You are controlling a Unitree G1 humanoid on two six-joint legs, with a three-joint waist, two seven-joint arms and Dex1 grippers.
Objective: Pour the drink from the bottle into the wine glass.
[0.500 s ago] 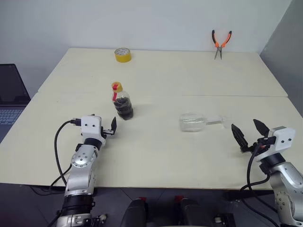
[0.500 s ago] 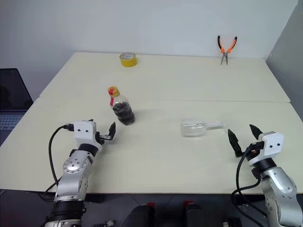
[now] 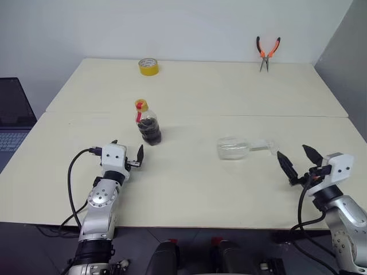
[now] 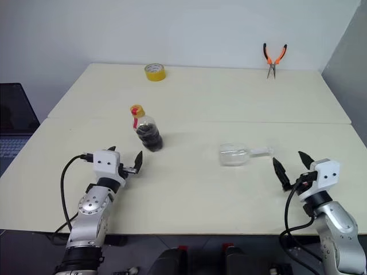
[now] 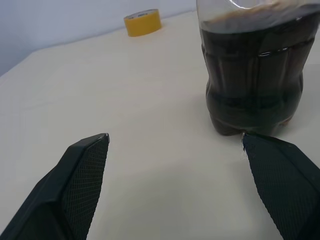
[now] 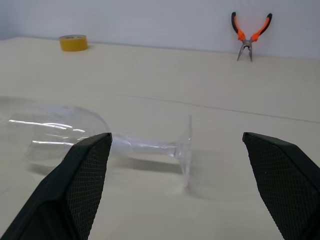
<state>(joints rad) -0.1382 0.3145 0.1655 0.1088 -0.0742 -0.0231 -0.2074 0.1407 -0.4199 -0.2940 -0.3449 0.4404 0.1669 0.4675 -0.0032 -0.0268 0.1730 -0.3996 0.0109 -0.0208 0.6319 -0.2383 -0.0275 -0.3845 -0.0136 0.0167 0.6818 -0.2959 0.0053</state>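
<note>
Two claws wait released and empty over the table (image 3: 189, 195), each facing its own thing. The wine glass (image 3: 232, 148) lies on its side right of centre, long axis running left to right: bowl toward the middle, foot toward the right gripper (image 3: 297, 163). That claw sits just near and right of the foot, so the right arm is plainly the closer one; I judge the glass must be stood up before any pouring. The bottle (image 3: 148, 124) stands upright left of centre, cap on, the drink (image 5: 252, 85) filling most of it, slightly far and right of the left gripper (image 3: 128, 152). The right wrist view shows the stem lifted off the table between bowl and foot, which the head views barely give; the left wrist view shows the bottle off toward one finger, not centred
</note>
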